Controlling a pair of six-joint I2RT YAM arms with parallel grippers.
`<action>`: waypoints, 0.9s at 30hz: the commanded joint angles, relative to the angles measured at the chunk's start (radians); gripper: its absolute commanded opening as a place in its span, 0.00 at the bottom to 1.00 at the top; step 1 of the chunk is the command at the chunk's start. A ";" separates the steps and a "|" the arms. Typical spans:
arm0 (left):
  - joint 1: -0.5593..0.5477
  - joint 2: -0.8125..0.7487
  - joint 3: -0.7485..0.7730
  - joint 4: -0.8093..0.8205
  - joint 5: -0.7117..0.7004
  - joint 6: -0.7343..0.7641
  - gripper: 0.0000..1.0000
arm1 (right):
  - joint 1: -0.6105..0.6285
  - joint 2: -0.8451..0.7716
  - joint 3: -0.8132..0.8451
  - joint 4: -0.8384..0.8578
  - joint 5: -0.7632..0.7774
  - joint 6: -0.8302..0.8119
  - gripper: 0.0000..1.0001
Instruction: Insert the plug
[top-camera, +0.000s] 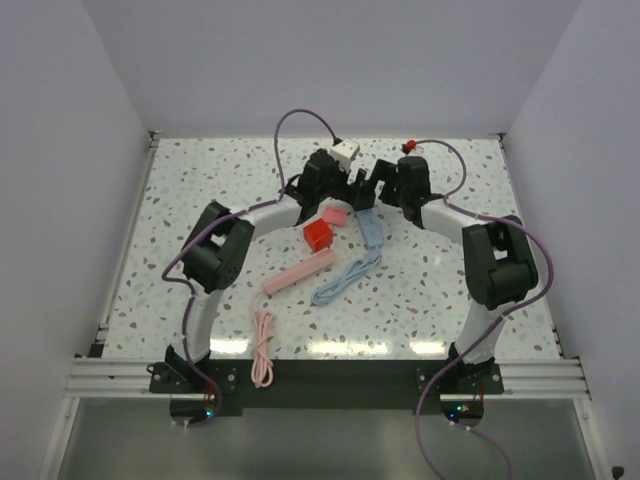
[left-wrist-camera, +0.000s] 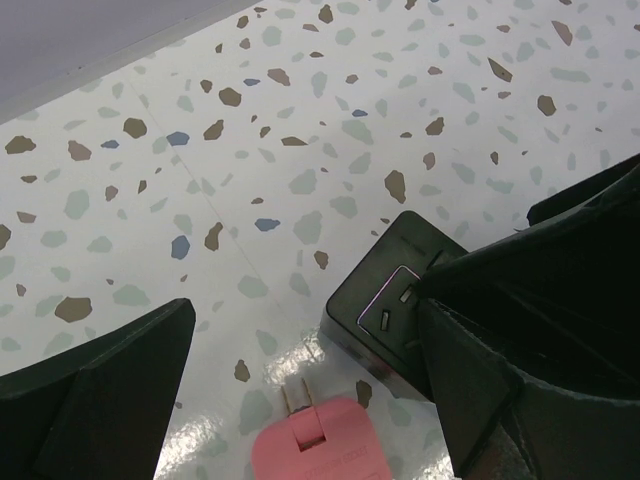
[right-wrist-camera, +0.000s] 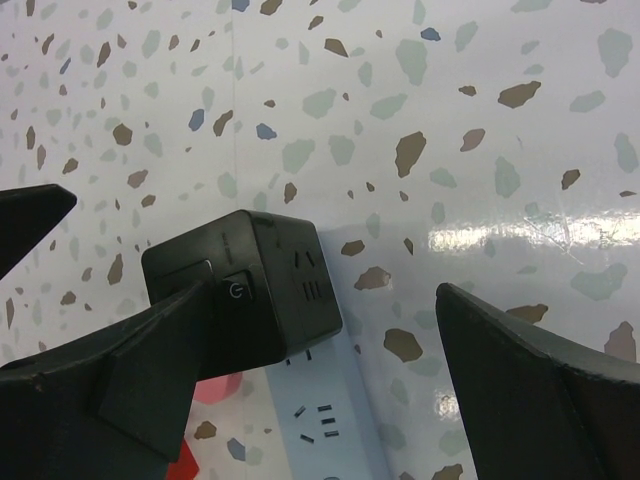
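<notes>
Worktop (top-camera: 200, 180): speckled and glossy, with glare close to the parts, so alignment is better judged from the wrist views. Black socket cube (left-wrist-camera: 395, 295) is sat far-centre between the two arms. Pink plug (left-wrist-camera: 318, 452) lies flat just beside it, prongs on the side nearer the cube, not inserted.

Step is judged to be plug pickup, with nothing gripped yet. The cube looks loose and would likely be pushed away on insertion, so it is best braced by one arm first. The plug should be gripped across its flat body, clear of the prongs. The prongs are then lined up with the slots on the outlined face and pressed straight in. Light blue strip (right-wrist-camera: 322, 425) lies just beside the cube and should be kept out of the sweep.

Left fingers (left-wrist-camera: 110, 390): spread wide, nothing held. One overlaps the cube's edge in view; contact can't be confirmed.

Right fingers (right-wrist-camera: 545, 380): also spread wide, nothing held. The cube is partly hidden behind one; contact likewise can't be told.
</notes>
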 joint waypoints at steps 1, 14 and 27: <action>-0.025 -0.057 -0.035 -0.059 0.011 0.040 1.00 | 0.011 0.017 -0.035 -0.225 -0.010 -0.093 0.96; 0.089 -0.368 -0.197 0.033 -0.039 0.040 1.00 | 0.011 -0.234 -0.052 -0.202 -0.055 -0.127 0.99; 0.124 -0.640 -0.633 0.116 -0.115 -0.035 1.00 | 0.222 -0.373 -0.169 -0.172 -0.121 -0.205 0.99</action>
